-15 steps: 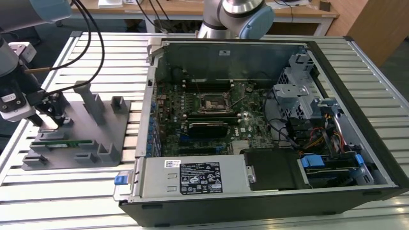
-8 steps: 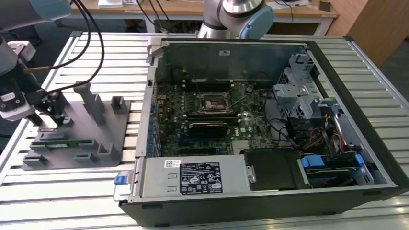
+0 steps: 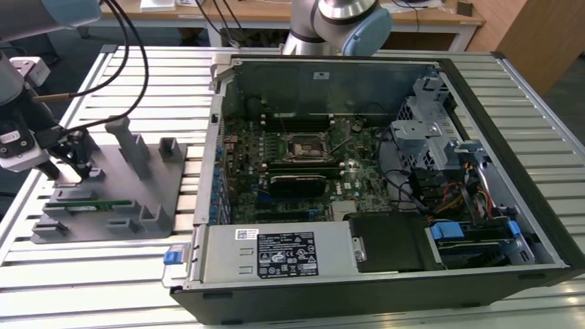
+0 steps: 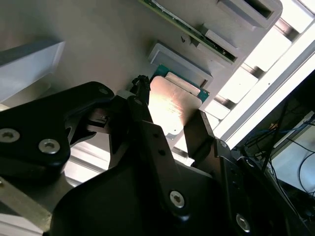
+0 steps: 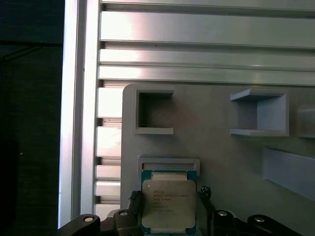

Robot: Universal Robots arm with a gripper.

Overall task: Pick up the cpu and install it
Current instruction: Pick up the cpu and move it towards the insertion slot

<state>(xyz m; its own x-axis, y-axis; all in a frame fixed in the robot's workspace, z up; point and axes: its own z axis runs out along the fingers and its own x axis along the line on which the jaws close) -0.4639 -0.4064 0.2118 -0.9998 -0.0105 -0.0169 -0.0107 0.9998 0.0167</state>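
We take this for a robotics lab: an open computer case (image 3: 366, 86) sits on a slatted aluminium bench (image 3: 155, 75), a grey parts holder (image 3: 96, 223) at nine o'clock in the exterior view, a wooden desk (image 3: 265, 12) at twelve.

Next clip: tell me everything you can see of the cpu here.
The cpu is a flat square chip: dull silver metal top plate with small dark print, thin green rim around it. It is held flat just over the grey fixture plate, one edge near a raised grey ledge. The hand straddles two opposite sides and grips them.
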